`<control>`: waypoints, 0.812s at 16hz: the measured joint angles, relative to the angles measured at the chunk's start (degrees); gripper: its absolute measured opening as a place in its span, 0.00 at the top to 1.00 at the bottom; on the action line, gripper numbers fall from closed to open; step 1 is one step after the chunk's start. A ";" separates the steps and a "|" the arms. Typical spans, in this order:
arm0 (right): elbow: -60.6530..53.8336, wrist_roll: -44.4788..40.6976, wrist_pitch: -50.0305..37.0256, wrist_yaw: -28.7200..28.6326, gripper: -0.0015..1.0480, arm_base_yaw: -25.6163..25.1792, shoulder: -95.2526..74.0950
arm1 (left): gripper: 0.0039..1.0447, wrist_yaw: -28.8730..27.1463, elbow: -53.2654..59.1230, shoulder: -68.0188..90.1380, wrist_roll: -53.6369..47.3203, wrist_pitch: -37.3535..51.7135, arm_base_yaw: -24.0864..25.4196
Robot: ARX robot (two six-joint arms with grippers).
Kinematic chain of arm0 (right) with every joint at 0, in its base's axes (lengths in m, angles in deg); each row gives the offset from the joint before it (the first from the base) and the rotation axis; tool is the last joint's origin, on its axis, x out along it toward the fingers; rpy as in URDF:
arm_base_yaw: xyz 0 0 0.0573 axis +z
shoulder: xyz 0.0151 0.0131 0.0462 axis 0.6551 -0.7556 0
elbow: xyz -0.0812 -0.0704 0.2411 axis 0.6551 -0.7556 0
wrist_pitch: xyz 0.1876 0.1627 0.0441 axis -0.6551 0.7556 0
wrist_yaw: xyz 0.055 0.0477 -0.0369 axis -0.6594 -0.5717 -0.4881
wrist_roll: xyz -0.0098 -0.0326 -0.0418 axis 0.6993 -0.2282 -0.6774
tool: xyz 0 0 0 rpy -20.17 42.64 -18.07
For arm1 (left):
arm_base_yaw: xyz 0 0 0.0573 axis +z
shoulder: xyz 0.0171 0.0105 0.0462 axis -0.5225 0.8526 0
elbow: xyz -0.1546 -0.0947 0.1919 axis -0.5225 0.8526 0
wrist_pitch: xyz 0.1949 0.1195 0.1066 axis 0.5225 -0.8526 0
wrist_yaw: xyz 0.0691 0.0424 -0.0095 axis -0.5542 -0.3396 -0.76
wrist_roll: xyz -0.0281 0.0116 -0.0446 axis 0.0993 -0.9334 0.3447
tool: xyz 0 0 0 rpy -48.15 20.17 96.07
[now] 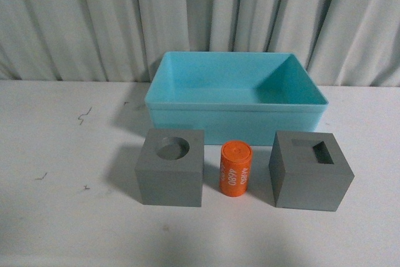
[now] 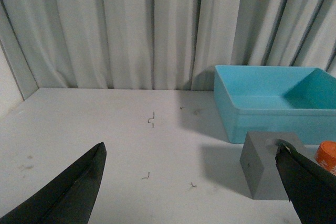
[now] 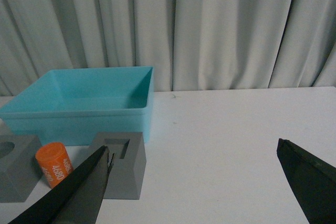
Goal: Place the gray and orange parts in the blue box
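Two gray cubes [image 1: 170, 167] [image 1: 310, 170], one orange cylinder [image 1: 235, 168], one blue box [image 1: 237, 123] — left gripper [image 2: 190, 147] and right gripper [image 3: 192, 145] both spread, empty.

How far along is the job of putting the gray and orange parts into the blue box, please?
Nothing looks done: the blue box holds no parts. The round-hole gray cube, orange cylinder and square-hole gray cube all stand on the table before it. Nothing is in hand: the left gripper and right gripper are open and empty. All three remain to place.
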 joint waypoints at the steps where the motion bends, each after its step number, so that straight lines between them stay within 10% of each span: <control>1: 0.00 0.00 0.00 0.00 0.06 0.00 0.00 | 0.06 0.00 0.00 0.00 -0.02 0.00 0.00; 6: 0.00 0.00 0.00 0.00 0.06 0.00 0.00 | 0.06 0.00 0.00 0.00 0.00 0.00 0.00; 8: 6.78 1.29 13.99 -9.97 0.06 -4.81 -12.48 | 0.06 0.11 0.00 0.00 -0.02 0.02 0.00; 13: 25.38 -11.13 -1.90 -25.77 0.06 -15.72 -56.94 | 0.06 0.00 0.00 0.00 -0.02 0.00 0.00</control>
